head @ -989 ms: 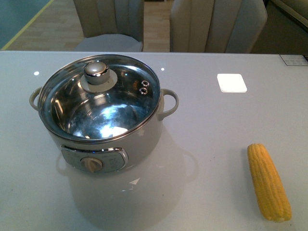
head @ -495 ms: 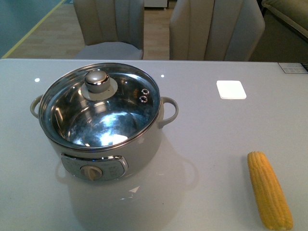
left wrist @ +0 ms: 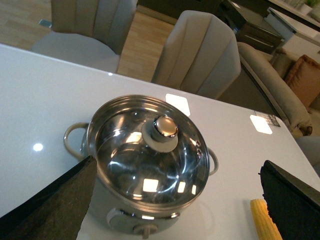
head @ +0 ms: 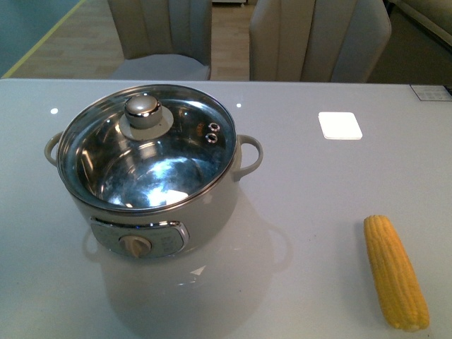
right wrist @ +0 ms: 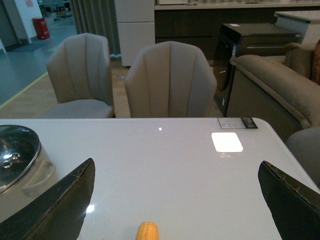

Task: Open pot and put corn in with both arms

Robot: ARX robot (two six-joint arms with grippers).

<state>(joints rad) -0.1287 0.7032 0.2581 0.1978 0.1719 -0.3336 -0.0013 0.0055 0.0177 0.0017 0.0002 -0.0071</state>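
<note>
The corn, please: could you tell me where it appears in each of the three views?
Front view: the corn lies to the right of the pot, nearer the camera.
Left wrist view: one end of the corn shows, cut by the picture's edge, apart from the pot.
Right wrist view: only its tip shows at the picture's edge, apart from the pot.
Shared landmark: the pot.

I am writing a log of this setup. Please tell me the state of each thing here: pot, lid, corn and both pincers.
pot: upright on the table, closed, looks empty inside.
lid: seated on the pot, not held.
corn: lying flat on the table, apart from the pot, not held.
left pincer: open, empty.
right pincer: open, empty.
</note>
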